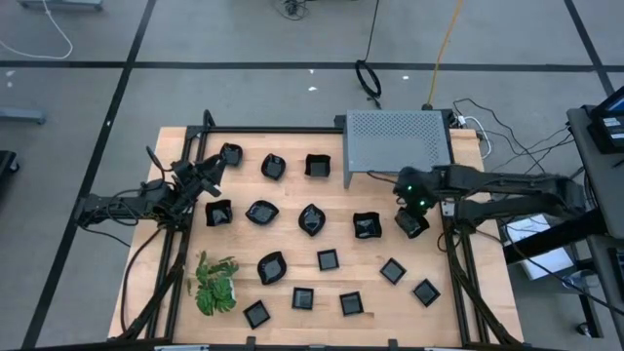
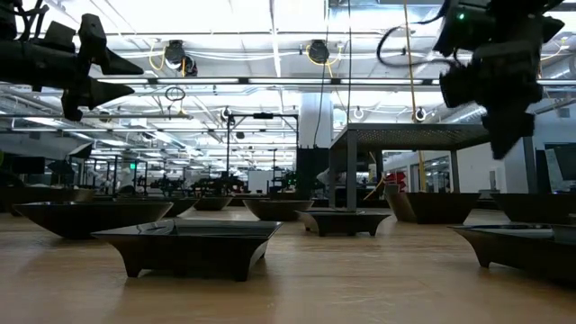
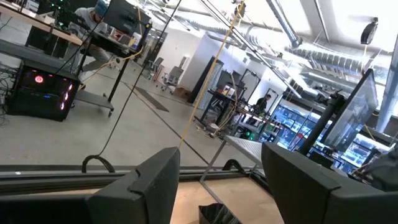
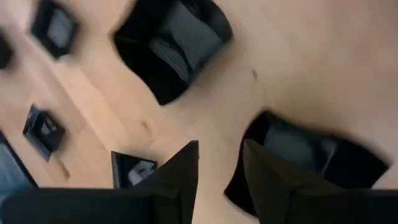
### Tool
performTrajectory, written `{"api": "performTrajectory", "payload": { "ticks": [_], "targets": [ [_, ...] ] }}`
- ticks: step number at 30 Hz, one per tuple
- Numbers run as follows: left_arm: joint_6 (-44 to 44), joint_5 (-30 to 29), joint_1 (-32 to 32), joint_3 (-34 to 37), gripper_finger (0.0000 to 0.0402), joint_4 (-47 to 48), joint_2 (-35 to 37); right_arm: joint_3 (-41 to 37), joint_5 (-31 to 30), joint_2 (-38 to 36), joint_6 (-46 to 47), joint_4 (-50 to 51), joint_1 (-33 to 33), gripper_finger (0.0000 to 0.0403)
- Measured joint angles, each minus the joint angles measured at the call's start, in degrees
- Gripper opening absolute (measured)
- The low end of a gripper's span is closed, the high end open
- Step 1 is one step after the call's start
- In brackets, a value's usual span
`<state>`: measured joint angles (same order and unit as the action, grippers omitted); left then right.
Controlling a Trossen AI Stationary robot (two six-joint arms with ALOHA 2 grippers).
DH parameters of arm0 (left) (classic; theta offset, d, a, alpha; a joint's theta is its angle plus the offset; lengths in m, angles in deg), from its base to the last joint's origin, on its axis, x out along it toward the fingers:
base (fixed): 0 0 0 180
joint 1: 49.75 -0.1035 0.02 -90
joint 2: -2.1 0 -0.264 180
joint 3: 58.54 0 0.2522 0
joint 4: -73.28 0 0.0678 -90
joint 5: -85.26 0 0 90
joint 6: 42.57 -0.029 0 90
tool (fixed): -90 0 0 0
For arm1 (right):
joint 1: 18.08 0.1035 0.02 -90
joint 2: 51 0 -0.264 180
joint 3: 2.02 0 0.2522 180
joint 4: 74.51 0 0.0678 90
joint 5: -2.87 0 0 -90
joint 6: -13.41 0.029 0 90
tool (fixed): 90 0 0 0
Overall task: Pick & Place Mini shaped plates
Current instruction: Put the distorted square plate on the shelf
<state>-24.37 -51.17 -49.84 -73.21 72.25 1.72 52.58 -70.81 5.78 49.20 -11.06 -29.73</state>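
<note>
The mini shaped plates (image 1: 310, 220), small black glossy dishes in square, round and leaf-like forms, were seen spread in loose rows over the light wooden table (image 1: 458, 317), none touching another. A green leafy plant (image 1: 214, 284) lay toward seven o'clock on the table, and a grey perforated metal box (image 1: 398, 141) stood at the one o'clock edge.

The right gripper (image 1: 413, 220) was held over the three o'clock side of the table, directly above a black round-cornered dish (image 4: 311, 152). In the right wrist view its two dark fingers (image 4: 180, 177) were parted by a narrow gap, with nothing between them; the dish lay on the wood just beside one finger, not gripped. The gripper was judged to be poised over this dish so that one finger could drop inside the rim and the other outside it. A second black dish (image 4: 171, 40) lay near, and a careless descent might nudge it.

The left gripper (image 1: 207, 174) was raised at about ten o'clock, its fingers (image 3: 155, 180) spread wide and empty, pointed out at the room, apparently parked clear of the rows.
</note>
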Motion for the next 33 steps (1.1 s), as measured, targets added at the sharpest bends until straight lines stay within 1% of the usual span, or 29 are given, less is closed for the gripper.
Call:
{"api": "performTrajectory", "payload": {
  "ticks": [2,3,6,8,16,22,25,29,33],
  "targets": [
    [0.0,0.0,0.0,0.0,0.0230,0.0,0.0,0.0,-0.6,2.2,3.7,-0.2,1.3,0.0114],
    [0.0,0.0,0.0,0.0,0.0230,0.0,0.0,0.0,-1.9,3.3,4.5,-0.3,1.9,0.0114],
    [0.0,0.0,0.0,0.0,0.0230,0.0,0.0,0.0,-6.9,6.3,4.9,-0.2,3.6,0.0114],
    [0.0,0.0,0.0,0.0,0.0230,0.0,0.0,0.0,-8.6,8.2,5.0,-0.3,4.4,0.0114],
    [0.0,0.0,0.0,0.0,0.0230,0.0,0.0,0.0,-9.2,15.6,3.7,-1.2,7.3,0.0114],
    [0.0,0.0,0.0,0.0,0.0230,0.0,0.0,0.0,-14.2,19.9,2.3,-1.4,8.7,0.0114],
    [0.0,0.0,0.0,0.0,0.0230,0.0,0.0,0.0,-14.8,20.9,2.0,-1.4,9.1,0.0113],
    [0.0,0.0,0.0,0.0,0.0230,0.0,0.0,0.0,-14.8,21.3,1.0,-1.4,10.3,0.0090],
    [0.0,0.0,0.0,0.0,0.0230,0.0,0.0,0.0,-14.8,21.3,0.3,-1.3,12.2,0.0038]
  ]
}}
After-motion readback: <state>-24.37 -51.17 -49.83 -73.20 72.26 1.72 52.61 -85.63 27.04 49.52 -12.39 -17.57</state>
